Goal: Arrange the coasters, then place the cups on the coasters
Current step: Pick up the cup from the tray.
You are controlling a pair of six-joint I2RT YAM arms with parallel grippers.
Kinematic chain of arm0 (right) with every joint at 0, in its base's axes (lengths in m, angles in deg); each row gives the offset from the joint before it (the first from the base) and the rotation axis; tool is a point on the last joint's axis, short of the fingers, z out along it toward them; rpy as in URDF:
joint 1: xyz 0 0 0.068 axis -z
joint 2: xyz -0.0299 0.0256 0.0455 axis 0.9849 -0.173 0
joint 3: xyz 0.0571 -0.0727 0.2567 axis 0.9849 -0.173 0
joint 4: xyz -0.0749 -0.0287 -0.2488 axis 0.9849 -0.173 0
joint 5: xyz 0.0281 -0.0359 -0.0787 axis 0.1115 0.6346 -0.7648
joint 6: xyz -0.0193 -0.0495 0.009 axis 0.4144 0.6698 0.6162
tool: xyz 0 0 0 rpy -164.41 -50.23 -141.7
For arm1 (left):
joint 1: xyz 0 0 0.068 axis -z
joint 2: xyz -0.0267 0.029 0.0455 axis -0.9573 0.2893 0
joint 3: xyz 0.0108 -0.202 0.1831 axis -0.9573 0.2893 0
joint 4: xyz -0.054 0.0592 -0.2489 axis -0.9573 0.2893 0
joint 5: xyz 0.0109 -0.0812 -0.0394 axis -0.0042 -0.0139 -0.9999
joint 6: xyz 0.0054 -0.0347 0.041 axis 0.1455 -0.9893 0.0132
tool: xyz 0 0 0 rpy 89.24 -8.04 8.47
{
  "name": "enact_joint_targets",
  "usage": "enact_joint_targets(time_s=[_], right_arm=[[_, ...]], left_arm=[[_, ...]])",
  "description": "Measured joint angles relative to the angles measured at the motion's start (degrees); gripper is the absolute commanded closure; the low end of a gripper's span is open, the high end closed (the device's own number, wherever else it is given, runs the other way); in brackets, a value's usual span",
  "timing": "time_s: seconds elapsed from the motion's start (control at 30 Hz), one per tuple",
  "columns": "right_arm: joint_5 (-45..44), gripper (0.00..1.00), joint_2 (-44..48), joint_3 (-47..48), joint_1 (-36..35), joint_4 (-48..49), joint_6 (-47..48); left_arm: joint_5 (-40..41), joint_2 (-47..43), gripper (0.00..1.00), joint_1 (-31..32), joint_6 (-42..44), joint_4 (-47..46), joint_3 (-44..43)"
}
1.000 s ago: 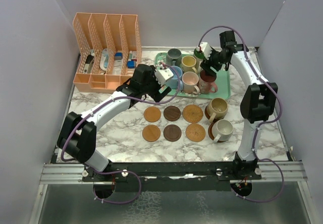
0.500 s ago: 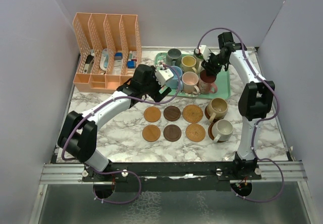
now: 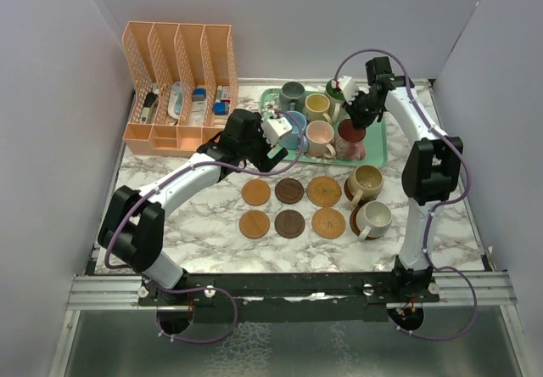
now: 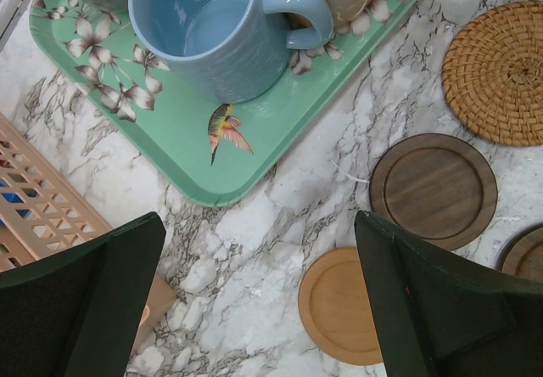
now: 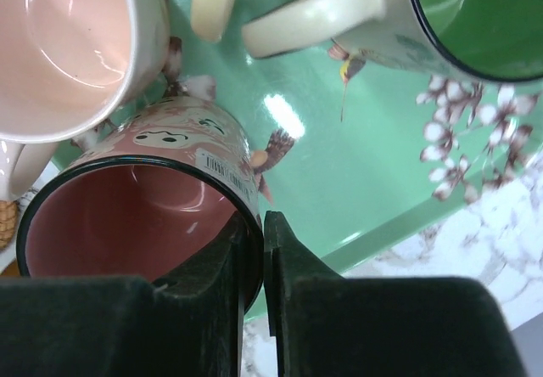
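Six bare coasters (image 3: 289, 207) lie in two rows at mid-table; in the left wrist view a light orange coaster (image 4: 339, 305) and a dark brown coaster (image 4: 433, 190) show. A tan cup (image 3: 366, 182) and a white cup (image 3: 373, 217) stand on two more coasters at the right. My right gripper (image 5: 261, 224) is shut on the rim of the dark red cup (image 5: 127, 216) on the teal tray (image 3: 377, 148), one finger inside and one outside. The pink cup (image 5: 68, 46) and green cup (image 5: 484, 20) stand close by. My left gripper (image 4: 254, 309) hangs open over bare marble near the blue cup (image 4: 212, 29).
An orange file organizer (image 3: 178, 80) stands at the back left, its corner near my left finger in the left wrist view. Grey (image 3: 293, 95) and yellow (image 3: 318, 105) cups crowd the tray. A woven coaster (image 4: 496, 71) lies beside the tray's edge.
My right gripper has closed on the dark red cup's rim after shifting slightly over the tray. The left arm has stayed still and open.
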Motion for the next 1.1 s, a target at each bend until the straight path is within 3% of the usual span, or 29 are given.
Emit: enact_joint_targets(time_s=[0.2, 0.57, 0.67, 0.8, 1.1], right_arm=[[-4.4, 0.87, 2.1, -2.8, 0.2, 0.5, -7.7], [-10.7, 0.6, 9.6, -12.9, 0.5, 1.2, -16.2], [-10.6, 0.48, 11.1, -14.1, 0.5, 1.0, -15.8], [-9.1, 0.41, 12.2, -14.0, 0.5, 1.8, -13.4], [-3.6, 0.38, 7.7, -6.8, 0.5, 1.4, -5.3]], left_arm=[[0.0, 0.4, 0.01, 0.0, 0.3, 0.3, 0.0], [-0.3, 0.6, 0.01, 0.0, 0.3, 1.0, 0.0], [-0.5, 0.7, 0.01, 0.0, 0.3, 1.0, 0.0], [-0.7, 0.8, 0.01, 0.0, 0.3, 1.0, 0.0], [-0.9, 0.8, 0.01, 0.0, 0.4, 1.0, 0.0]])
